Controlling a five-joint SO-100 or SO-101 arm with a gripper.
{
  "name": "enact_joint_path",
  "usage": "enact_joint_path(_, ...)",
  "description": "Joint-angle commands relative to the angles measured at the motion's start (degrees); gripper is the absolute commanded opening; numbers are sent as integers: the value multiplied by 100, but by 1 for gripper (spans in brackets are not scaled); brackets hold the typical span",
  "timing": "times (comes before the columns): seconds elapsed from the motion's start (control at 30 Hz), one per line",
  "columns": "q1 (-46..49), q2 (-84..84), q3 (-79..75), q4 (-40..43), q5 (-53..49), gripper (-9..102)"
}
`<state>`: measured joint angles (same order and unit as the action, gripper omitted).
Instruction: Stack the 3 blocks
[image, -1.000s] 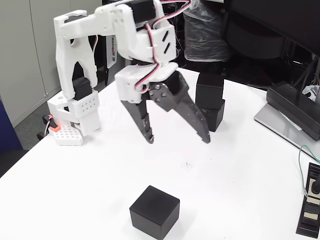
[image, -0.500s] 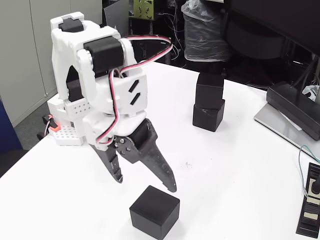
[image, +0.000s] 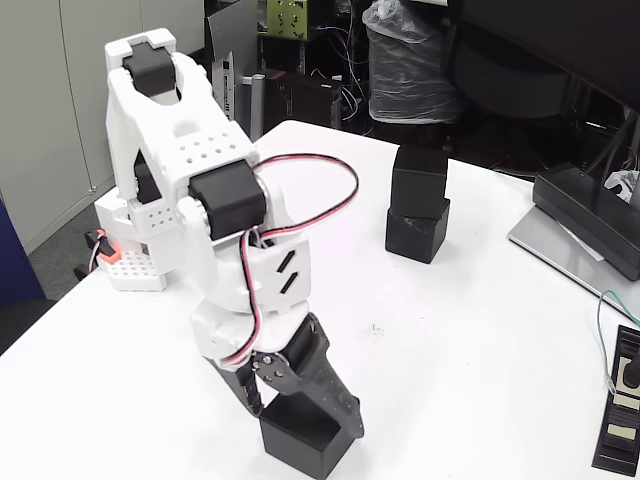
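Between my spread gripper (image: 305, 418) fingers: third block (image: 300, 442) on the surface | Far beyond the gripper: two-block stack (image: 418, 203) | Step: grasping | Next: I close squarely, lift, carry to stack top.

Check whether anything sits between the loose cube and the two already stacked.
Nothing visible does. The loose cube sits near the front table edge with the gripper open around it, and bare white table runs from there to the two-cube stack.
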<state>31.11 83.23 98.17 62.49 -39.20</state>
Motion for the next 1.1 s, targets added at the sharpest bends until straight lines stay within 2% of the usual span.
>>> enact_joint_path(0.0, 35, -114, -18, -123, 0, 40)
enact_joint_path(0.27, 35, -431, -26, -132, 0, 36)
enact_joint_path(0.7, 44, -378, 18, -62, 0, -2)
enact_joint_path(0.87, 44, -360, -9, 18, 18, -1)
enact_joint_path(1.07, -35, -53, -70, 809, 9, -1)
